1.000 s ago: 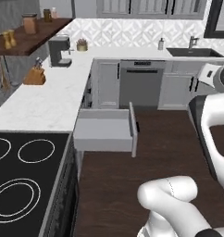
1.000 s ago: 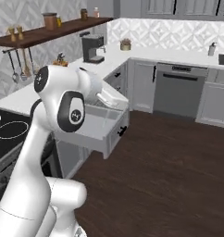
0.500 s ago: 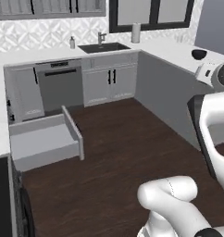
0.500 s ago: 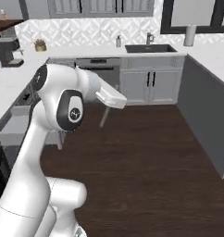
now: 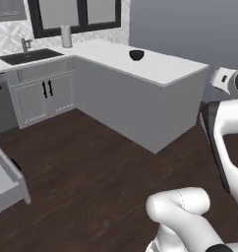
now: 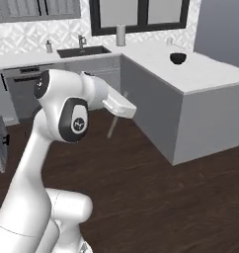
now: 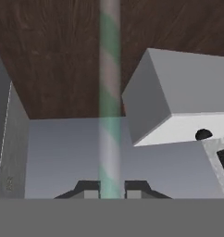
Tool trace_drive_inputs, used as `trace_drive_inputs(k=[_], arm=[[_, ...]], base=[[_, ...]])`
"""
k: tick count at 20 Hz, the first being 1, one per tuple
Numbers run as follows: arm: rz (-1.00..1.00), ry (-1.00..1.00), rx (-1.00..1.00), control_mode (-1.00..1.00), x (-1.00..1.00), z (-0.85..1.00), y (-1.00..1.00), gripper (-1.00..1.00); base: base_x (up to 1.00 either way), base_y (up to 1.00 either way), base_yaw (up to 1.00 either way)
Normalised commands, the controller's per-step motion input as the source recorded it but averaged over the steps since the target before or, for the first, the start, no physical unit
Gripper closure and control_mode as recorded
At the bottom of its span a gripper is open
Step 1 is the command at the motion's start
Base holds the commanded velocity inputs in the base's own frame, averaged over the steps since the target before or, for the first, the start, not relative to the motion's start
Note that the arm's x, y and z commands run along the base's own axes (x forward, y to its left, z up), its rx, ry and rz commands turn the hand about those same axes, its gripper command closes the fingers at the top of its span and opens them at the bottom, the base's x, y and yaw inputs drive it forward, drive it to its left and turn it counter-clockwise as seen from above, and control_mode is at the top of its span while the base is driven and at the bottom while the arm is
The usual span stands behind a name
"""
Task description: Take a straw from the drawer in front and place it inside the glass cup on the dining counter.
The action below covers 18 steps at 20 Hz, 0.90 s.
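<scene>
Gripping a striped green-and-white straw (image 7: 109, 92), the gripper (image 7: 110, 189) has its two dark fingertips closed tight against the straw's base, one on each side. In the hand view the straw runs as a long vertical band across the gripper's own axis, so its long axis is crosswise to the hand. In the right base view the same straw (image 6: 113, 124) hangs as a thin pale rod below the hand, tilted slightly off vertical, over the dark wood floor (image 6: 156, 197). The arm (image 6: 67, 106) is folded close to the base, with the hand held out at about the height of the counter's edge. The dining counter (image 6: 200, 74) lies ahead and to the right of the hand, well apart from it, its near corner projecting toward the floor. A dark bowl (image 6: 178, 58) sits near the counter's far edge. A small clear object near the far edge, just beyond the bowl, is probably the glass cup (image 6: 169, 41), but it is too small to confirm. The coming move therefore appears to call for carrying the straw forward and right, then over the counter's top. The open drawer (image 5: 4, 183) lies at the far left edge of the left base view.
</scene>
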Motion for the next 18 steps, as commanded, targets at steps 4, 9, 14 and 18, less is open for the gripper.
trace_drive_inputs(k=[4, 9, 14, 18], arm=[[0.0, 0.0, 0.0, 1.0, 0.0, 0.0, 0.0, 1.0], [0.0, 0.0, 0.0, 1.0, 0.0, 0.0, 0.0, 1.0], [0.0, 0.0, 0.0, 1.0, 0.0, 0.0, 0.0, 1.0], [0.0, 0.0, 0.0, 1.0, 0.0, 0.0, 0.0, 1.0]], base=[[0.95, -0.45, -0.42], [1.0, -0.25, -0.36], [1.0, -0.01, -0.24], [1.0, -0.05, -0.14]])
